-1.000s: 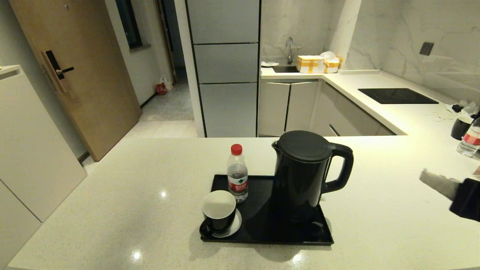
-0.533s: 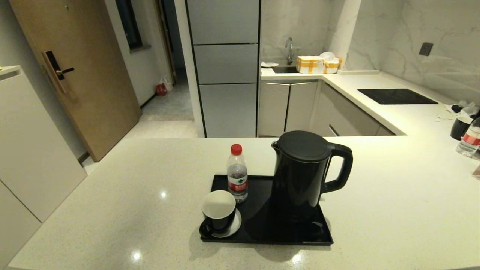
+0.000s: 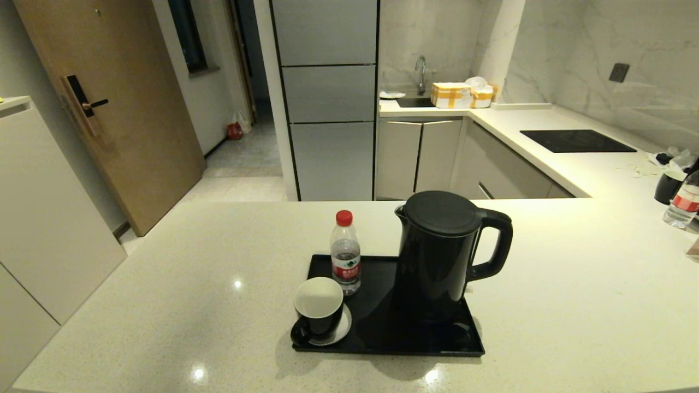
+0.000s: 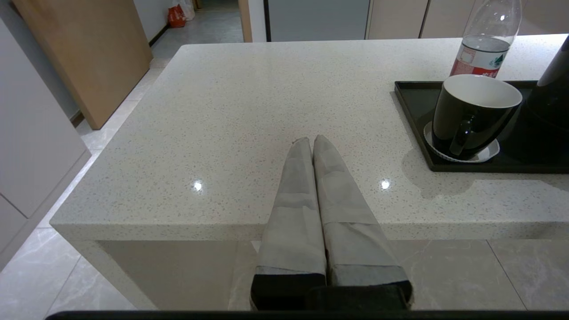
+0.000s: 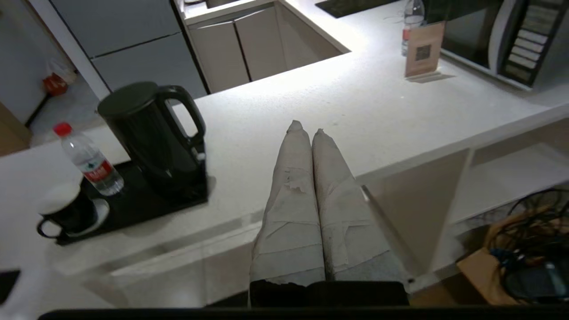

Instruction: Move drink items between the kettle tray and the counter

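The tall glossy black kettle [image 3: 445, 251] stands upright on the right half of the flat black kettle tray [image 3: 382, 335], which lies on the cream speckled counter [image 3: 164, 295]. A red-capped water bottle [image 3: 345, 254] and a black cup [image 3: 319, 308] with a white inside, on a saucer, share the tray's left side. My left gripper [image 4: 311, 140] is shut and empty near the counter's front edge, left of the tray. My right gripper [image 5: 306, 128] is shut and empty, off to the right of the kettle [image 5: 151, 133]. Neither gripper shows in the head view.
A black hob panel [image 3: 576, 140] is set into the side counter at back right. A dark cup [image 3: 669, 186] and another water bottle [image 3: 682, 204] stand at the far right. A small card stand [image 5: 422, 55] and a microwave [image 5: 511, 40] sit beyond my right gripper.
My right arm, seen at the head view's right edge a second ago, has pulled back out of that view. The kettle, bottle and cup have not moved.
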Motion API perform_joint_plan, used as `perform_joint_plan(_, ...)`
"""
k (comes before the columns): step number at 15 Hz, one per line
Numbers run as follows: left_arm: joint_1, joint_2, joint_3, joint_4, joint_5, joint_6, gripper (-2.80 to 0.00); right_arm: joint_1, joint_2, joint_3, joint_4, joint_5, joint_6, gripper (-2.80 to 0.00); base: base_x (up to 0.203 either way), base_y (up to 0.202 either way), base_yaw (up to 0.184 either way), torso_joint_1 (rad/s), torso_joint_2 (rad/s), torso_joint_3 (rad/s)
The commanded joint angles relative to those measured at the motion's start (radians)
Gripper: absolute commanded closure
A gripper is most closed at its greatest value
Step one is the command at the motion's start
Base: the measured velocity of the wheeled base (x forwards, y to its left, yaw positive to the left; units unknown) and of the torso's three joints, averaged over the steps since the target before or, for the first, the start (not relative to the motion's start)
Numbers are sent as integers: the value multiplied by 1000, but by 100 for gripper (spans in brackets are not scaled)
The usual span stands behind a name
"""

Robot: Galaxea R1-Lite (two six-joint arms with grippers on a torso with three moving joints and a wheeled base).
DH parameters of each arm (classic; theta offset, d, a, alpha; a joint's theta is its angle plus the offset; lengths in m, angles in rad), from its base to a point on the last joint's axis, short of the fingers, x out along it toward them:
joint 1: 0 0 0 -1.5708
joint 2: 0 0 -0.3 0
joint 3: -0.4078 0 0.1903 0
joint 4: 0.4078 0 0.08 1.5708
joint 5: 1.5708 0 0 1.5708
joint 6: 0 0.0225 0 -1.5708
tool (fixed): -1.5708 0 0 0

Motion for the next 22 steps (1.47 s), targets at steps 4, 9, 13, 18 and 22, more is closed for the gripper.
perform_joint_plan(4, 0, -2, 0, -1, 0, 1, 0, 9, -19, -2, 65, 125, -125, 0, 0, 0, 0, 0, 0, 0)
perform_joint_plan(9, 0, -2, 1, -1, 0, 1, 0, 132, -190, 187, 48, 43, -168, 0, 0, 0, 0, 0, 0, 0)
perform_joint_plan(13, 0, -2, 2, -1, 1, 2, 0, 118, -281, 614, -346, 76, -39, 0, 0, 0, 0, 0, 0, 0)
perform_joint_plan(18, 0, -2, 0, -2, 2, 2, 0, 114, -294, 1255, -1102, 94, -44, 0, 0, 0, 0, 0, 0, 0)
perform_joint_plan(22, 0, -2, 0, -1, 2, 2, 0, 113, -297, 1706, -1476, 89, -138, 0, 0, 0, 0, 0, 0, 0)
